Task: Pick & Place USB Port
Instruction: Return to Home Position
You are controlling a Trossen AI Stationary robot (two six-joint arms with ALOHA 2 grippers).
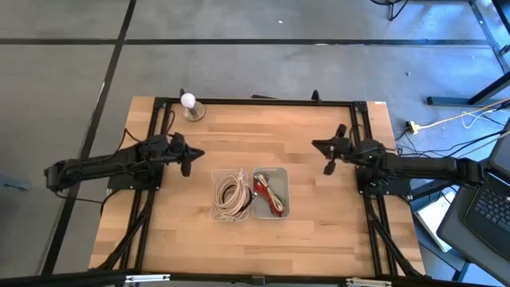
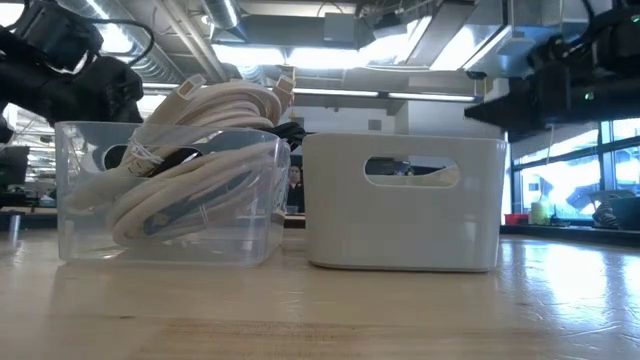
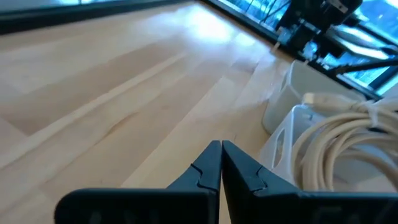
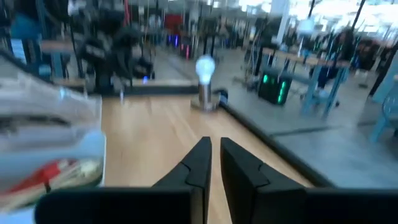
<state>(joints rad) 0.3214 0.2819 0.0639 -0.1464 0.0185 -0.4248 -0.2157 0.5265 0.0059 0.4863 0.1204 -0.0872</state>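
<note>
Two bins stand side by side in the middle of the table. The clear bin [image 1: 216, 212] holds a coil of white USB cables [image 1: 233, 194], with one plug [image 3: 317, 98] lying on top. The pale bin [image 1: 283, 209] holds red and white cables [image 1: 267, 195]. My left gripper [image 1: 188, 156] hovers left of the bins, shut and empty, with its fingertips meeting [image 3: 221, 148]. My right gripper [image 1: 327, 151] hovers right of the bins. A narrow gap shows between its fingers [image 4: 214, 144], with nothing in it.
A white bulb on a round base [image 1: 189, 104] stands at the far edge, left of centre, and shows ahead of my right gripper [image 4: 205, 65]. Black frame rails [image 1: 255, 100] run around the tabletop. Bare wood lies on both sides of the bins and in front of them.
</note>
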